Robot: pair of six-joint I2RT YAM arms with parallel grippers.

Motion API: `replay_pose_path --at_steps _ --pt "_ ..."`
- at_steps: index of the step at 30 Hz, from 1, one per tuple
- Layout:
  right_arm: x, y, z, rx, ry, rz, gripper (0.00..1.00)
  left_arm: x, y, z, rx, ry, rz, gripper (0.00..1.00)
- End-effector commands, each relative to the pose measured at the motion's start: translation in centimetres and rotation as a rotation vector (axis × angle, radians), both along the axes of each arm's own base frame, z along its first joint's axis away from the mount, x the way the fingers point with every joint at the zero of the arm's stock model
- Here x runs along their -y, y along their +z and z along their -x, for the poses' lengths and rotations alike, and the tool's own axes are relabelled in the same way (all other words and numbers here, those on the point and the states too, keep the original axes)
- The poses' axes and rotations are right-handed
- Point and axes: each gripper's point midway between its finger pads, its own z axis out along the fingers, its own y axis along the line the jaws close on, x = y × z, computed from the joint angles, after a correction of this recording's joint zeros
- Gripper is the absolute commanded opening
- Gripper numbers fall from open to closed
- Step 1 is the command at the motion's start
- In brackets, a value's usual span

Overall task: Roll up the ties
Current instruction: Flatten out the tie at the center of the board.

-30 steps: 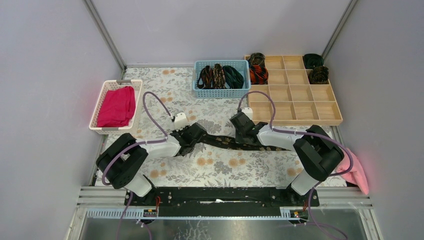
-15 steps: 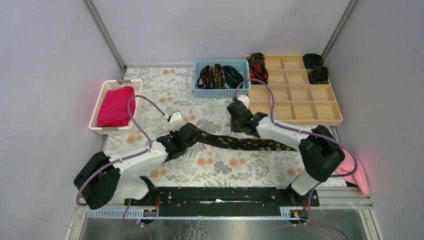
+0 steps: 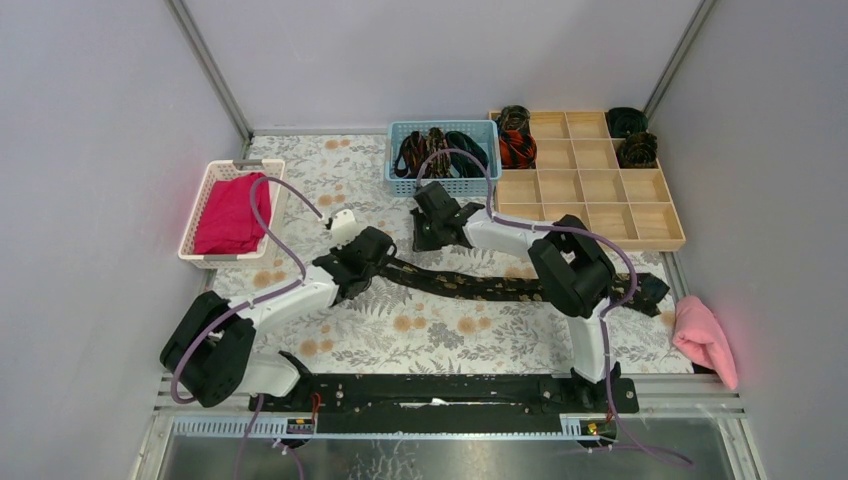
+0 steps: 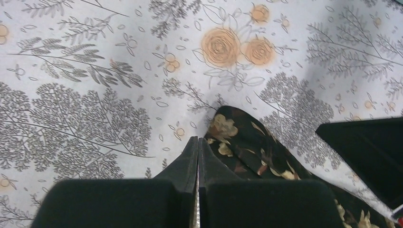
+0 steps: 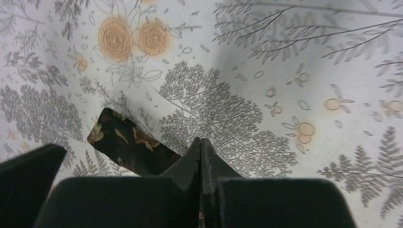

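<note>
A black tie with gold-brown flecks (image 3: 500, 287) lies flat across the mat, running from left of centre to the right. My left gripper (image 3: 372, 250) is shut and empty, right at the tie's narrow left end. In the left wrist view its fingertips (image 4: 198, 141) sit just left of that tie end (image 4: 240, 142). My right gripper (image 3: 420, 220) is shut and empty, over bare mat behind the tie. In the right wrist view its tips (image 5: 200, 141) are beside the tie end (image 5: 126, 141). Rolled ties (image 3: 517, 150) sit in the wooden tray.
The wooden compartment tray (image 3: 590, 200) is at the back right. A blue basket (image 3: 442, 182) of unrolled ties stands at the back centre. A white basket (image 3: 200, 205) with a magenta cloth (image 3: 232, 212) is at the left. A pink towel (image 3: 705, 338) lies at the right edge.
My right gripper has swung left and back, off the tie toward the blue basket. My left gripper has shifted slightly back. The tie's right end now shows.
</note>
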Motion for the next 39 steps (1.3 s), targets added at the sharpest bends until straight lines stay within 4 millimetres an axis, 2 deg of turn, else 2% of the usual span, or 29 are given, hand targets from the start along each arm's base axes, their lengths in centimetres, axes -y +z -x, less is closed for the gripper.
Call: replay_pose_path --at_steps 1,7,13,27,32,36,39 --pt "-3.5 1.5 1.3 -0.019 0.108 -0.104 0.0 -1.3 0.3 -1.3 0.028 0.029 -0.018 0.0" --pt "-4.0 0.8 3.5 -0.049 0.145 -0.103 0.0 -1.6 0.5 -1.7 0.033 0.028 -0.009 0.0" --pt "-3.9 -0.8 6.1 -0.093 0.165 -0.103 0.0 -1.6 0.3 -1.7 0.025 0.023 -0.013 0.0" --pt "-4.1 0.8 9.0 -0.064 0.187 -0.11 0.0 -1.6 -0.8 -1.1 0.005 0.013 -0.005 0.0" --pt "-3.3 1.4 9.5 -0.023 0.166 -0.096 0.0 0.1 -1.3 -1.7 0.033 -0.06 0.046 0.0" --pt "-1.4 1.7 9.4 0.044 0.11 -0.053 0.0 1.4 -1.4 -3.4 0.052 -0.117 0.038 0.0" --pt "-0.2 1.8 10.3 0.082 0.102 -0.008 0.0 2.9 -0.7 -5.0 0.064 -0.178 0.047 0.0"
